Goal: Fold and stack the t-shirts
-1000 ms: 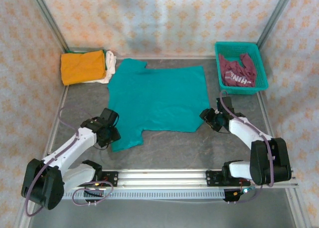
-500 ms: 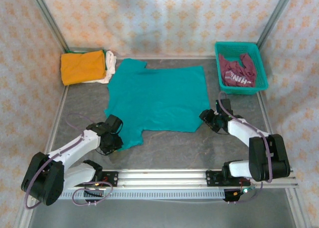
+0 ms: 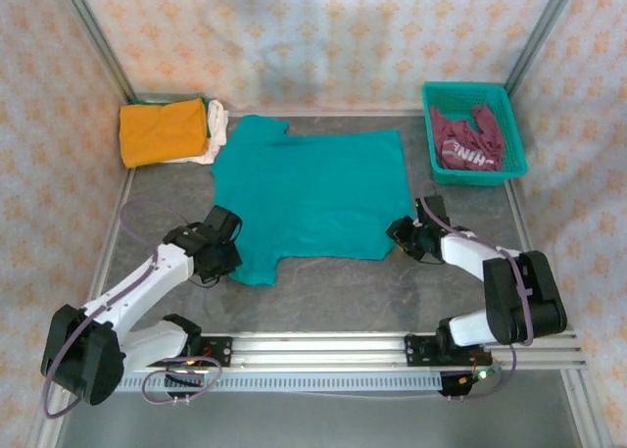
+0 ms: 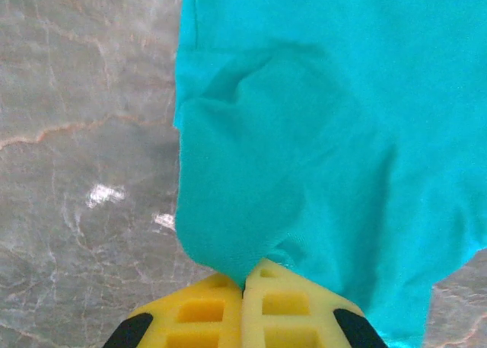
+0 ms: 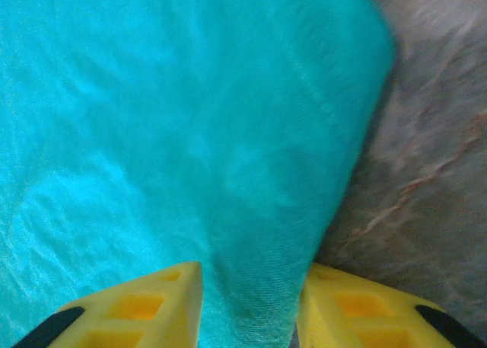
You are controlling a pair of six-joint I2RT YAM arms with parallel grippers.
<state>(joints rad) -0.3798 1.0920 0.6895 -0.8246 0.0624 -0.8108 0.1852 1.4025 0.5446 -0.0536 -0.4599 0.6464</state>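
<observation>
Top external view: the teal t-shirt (image 3: 313, 193) lies spread flat in the middle of the table (image 3: 353, 291), so it is ready to be folded. The left gripper (image 3: 223, 255) is at the near left sleeve. In the left wrist view its yellow fingers (image 4: 202, 314) are pressed together with a bit of sleeve cloth pinched between them, so the arm can lift that side. The right gripper (image 3: 402, 234) is at the near right corner of the shirt. In the right wrist view its jaws are partly open, and the hem corner lies in the gap. I think it must close before both arms can lift. In the far left corner an orange t-shirt (image 3: 162, 131) lies folded, with a white t-shirt (image 3: 219, 124) peeking out beside it. That looks like the stack. The maroon t-shirt (image 3: 468, 144) waits, crumpled, in the teal basket (image 3: 465, 88) at the far right.
</observation>
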